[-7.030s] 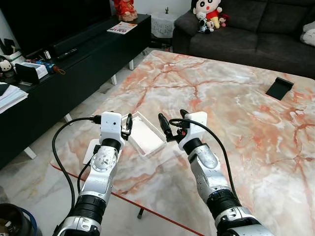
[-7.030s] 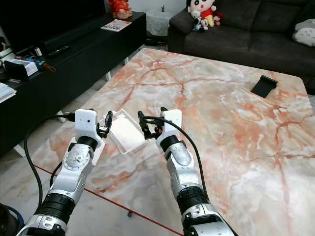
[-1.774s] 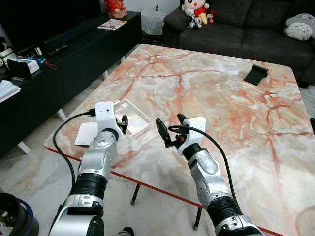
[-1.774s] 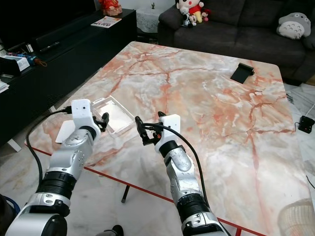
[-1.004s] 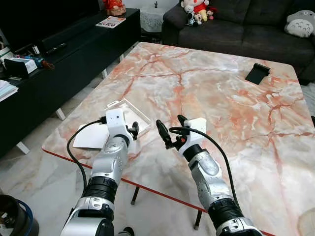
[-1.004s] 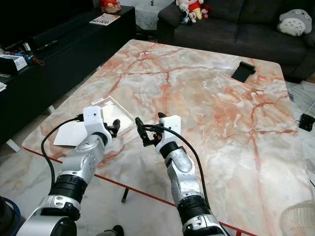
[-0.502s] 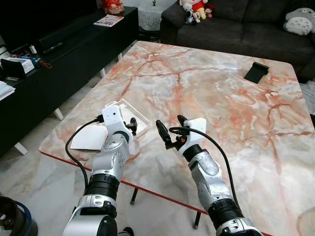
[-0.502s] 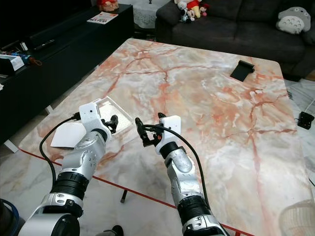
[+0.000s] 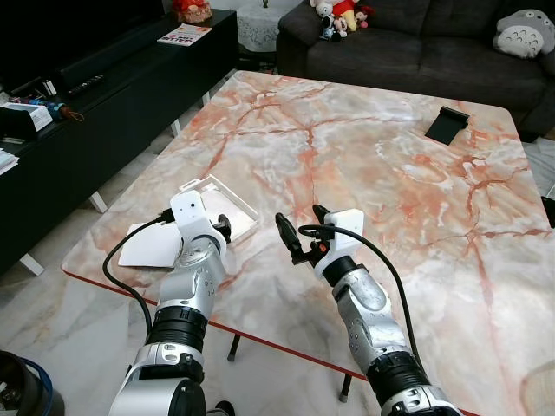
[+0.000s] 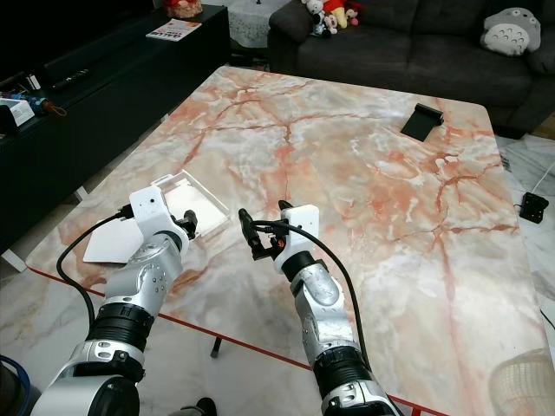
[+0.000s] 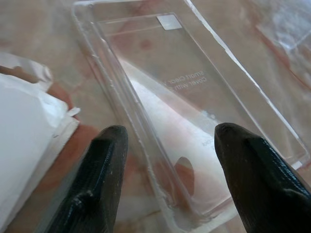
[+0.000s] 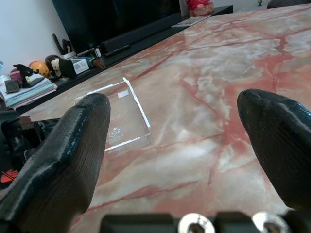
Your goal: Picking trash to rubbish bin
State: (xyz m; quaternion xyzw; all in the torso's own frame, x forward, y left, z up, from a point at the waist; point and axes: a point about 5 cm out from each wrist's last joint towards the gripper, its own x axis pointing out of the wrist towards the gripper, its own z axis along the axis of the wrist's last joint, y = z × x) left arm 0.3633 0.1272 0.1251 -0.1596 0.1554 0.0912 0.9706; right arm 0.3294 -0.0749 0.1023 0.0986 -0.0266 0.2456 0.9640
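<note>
- Left eye view: a glossy marble table (image 9: pixel 373 147), white veined with orange-red, has a rounded near-left corner. The clear plastic tray (image 9: pixel 227 205), a shallow rectangle with a raised rim, lies near that corner, beside a flat white paper sheet (image 9: pixel 149 247) at the table's left edge. The left gripper (image 9: pixel 224 227) sits at the tray's near end. The right gripper (image 9: pixel 299 232) hovers to the tray's right, fingers spread. A dark flat object (image 9: pixel 446 125) lies well apart at the far right; broad bare marble lies between.
- Right eye view: the same layout; a dark sofa (image 10: pixel 408 43) stands beyond the table and a low black cabinet (image 10: pixel 78 78) to the left.
- Left wrist view: the left gripper's black fingers (image 11: pixel 92 184) are parted, one on each side of the tray's transparent end, with faint print visible through the plastic.
- Right wrist view: the right gripper's ribbed black fingers (image 12: pixel 68 145) stand wide apart, holding nothing; the tray lies ahead on the marble.
</note>
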